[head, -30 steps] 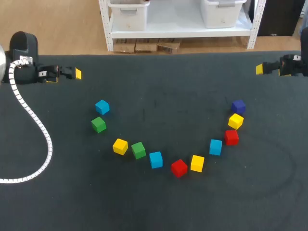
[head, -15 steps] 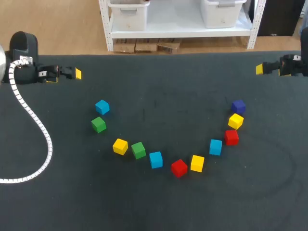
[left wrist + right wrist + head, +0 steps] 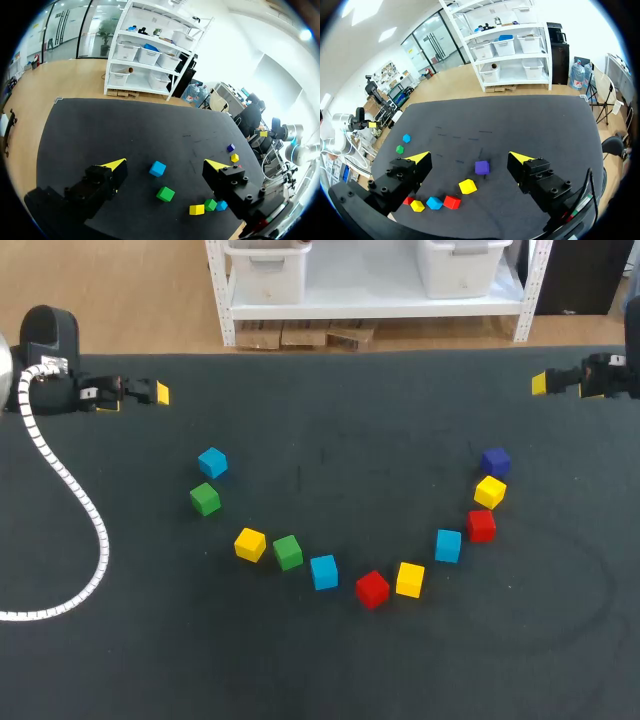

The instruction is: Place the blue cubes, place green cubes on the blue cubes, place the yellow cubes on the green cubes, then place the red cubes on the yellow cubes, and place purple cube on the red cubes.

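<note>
Coloured cubes lie in a loose arc on the black table (image 3: 330,430). From the left end: a blue cube (image 3: 212,462), green cube (image 3: 205,499), yellow cube (image 3: 250,543), green cube (image 3: 288,552), blue cube (image 3: 324,572), red cube (image 3: 372,589), yellow cube (image 3: 410,579), blue cube (image 3: 448,545), red cube (image 3: 481,525), yellow cube (image 3: 490,491) and purple cube (image 3: 495,461). My left gripper (image 3: 135,398) stands open at the far left edge, well away from the cubes. At the far right edge my right gripper (image 3: 562,388) is open too, and holds nothing.
A white ribbed cable (image 3: 70,490) loops over the table's left side. In the left wrist view the blue cube (image 3: 157,168) and green cube (image 3: 165,193) lie ahead of the open fingers. The purple cube (image 3: 481,167) lies straight ahead in the right wrist view.
</note>
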Action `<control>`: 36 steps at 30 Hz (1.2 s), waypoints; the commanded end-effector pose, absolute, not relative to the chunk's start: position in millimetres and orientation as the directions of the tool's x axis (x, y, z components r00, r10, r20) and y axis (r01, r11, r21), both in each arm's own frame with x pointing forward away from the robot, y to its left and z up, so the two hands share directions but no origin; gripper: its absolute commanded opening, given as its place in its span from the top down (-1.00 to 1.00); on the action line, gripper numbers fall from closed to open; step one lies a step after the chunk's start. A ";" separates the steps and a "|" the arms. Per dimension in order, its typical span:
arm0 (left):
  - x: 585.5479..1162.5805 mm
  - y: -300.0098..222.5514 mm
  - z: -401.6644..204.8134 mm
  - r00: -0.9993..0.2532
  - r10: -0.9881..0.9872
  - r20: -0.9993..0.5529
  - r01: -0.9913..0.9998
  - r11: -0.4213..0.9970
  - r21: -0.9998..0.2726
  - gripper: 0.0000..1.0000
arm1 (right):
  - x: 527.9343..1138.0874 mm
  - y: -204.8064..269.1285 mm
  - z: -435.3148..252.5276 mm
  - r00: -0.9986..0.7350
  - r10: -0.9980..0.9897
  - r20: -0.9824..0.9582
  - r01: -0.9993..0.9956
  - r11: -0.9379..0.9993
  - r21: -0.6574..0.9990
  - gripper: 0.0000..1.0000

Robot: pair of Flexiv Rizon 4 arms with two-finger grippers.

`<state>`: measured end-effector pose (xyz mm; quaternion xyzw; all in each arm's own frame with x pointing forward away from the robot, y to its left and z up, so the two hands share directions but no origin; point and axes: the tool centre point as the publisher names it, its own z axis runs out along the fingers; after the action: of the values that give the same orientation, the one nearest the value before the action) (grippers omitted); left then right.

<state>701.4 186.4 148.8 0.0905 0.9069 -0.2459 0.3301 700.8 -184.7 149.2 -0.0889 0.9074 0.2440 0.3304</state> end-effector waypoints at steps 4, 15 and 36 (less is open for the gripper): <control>701.0 185.8 149.6 -0.767 0.002 -0.642 0.324 0.864 -0.385 -1.00 | 700.3 -184.7 150.1 -0.767 0.000 -0.642 -0.320 0.867 0.382 -1.00; 693.0 174.8 141.5 -0.782 0.055 -0.621 0.351 0.863 -0.365 -1.00 | 700.3 -184.7 150.1 -0.767 0.000 -0.642 -0.320 0.867 0.382 -1.00; 651.2 166.6 134.3 -0.716 0.380 -0.585 0.573 0.799 -0.182 -1.00 | 700.3 -184.7 150.1 -0.767 0.000 -0.642 -0.320 0.867 0.382 -1.00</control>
<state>643.5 167.8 127.9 0.2429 0.9074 -0.1823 0.2905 700.8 -184.9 149.3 -0.0889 0.9074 0.2441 0.3304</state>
